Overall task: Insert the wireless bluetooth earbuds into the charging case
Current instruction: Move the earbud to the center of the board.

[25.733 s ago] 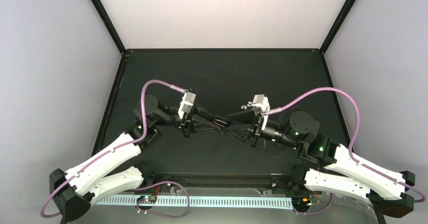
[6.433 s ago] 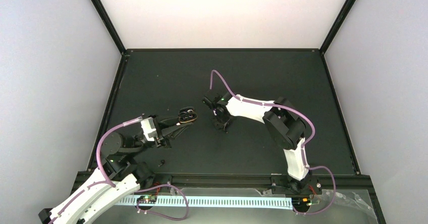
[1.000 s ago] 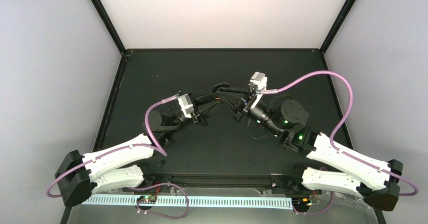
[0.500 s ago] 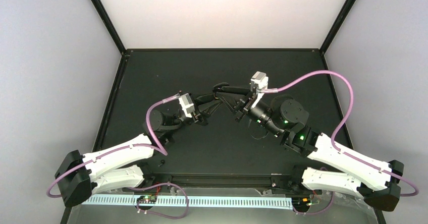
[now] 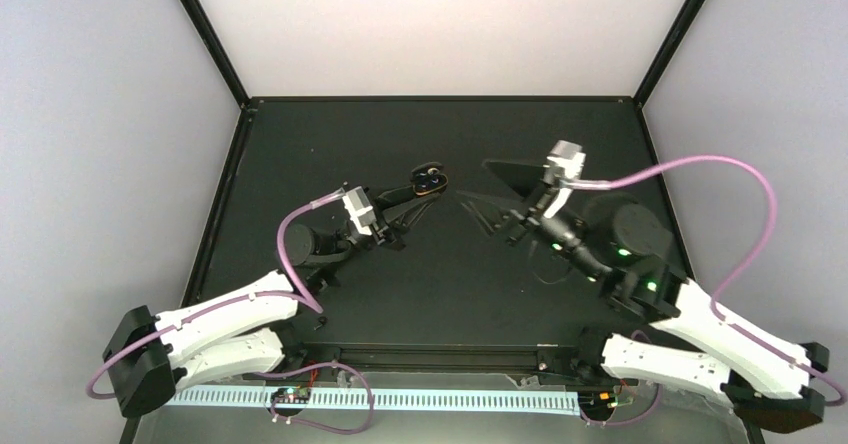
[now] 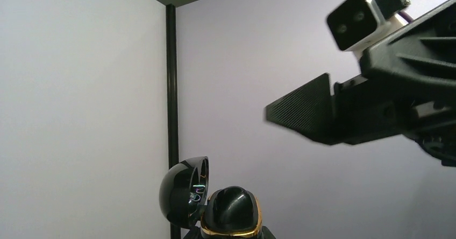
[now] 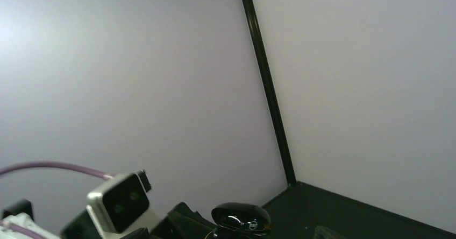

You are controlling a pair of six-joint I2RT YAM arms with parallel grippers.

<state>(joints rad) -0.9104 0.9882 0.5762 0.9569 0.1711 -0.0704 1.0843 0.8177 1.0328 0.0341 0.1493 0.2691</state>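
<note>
My left gripper (image 5: 420,186) is shut on the glossy black charging case (image 5: 429,178), holding it up above the middle of the table. In the left wrist view the case (image 6: 232,213) shows a gold rim, and its lid (image 6: 184,191) stands open to the left. I cannot make out the wireless bluetooth earbuds inside it. To the right of the case and apart from it, my right gripper (image 5: 487,194) stands open with nothing between its fingers. One right finger (image 6: 306,110) shows in the left wrist view. The right wrist view shows the case (image 7: 241,217) low in the middle.
The black table (image 5: 440,134) is boxed in by pale walls and black corner posts (image 5: 205,34). A tiny dark thing (image 5: 321,316) lies near the front rail beside the left arm. The left wrist camera (image 7: 115,198) shows in the right wrist view.
My right gripper has opened and drawn back to the right, away from the case. The left gripper still holds the case, shifted slightly left.
</note>
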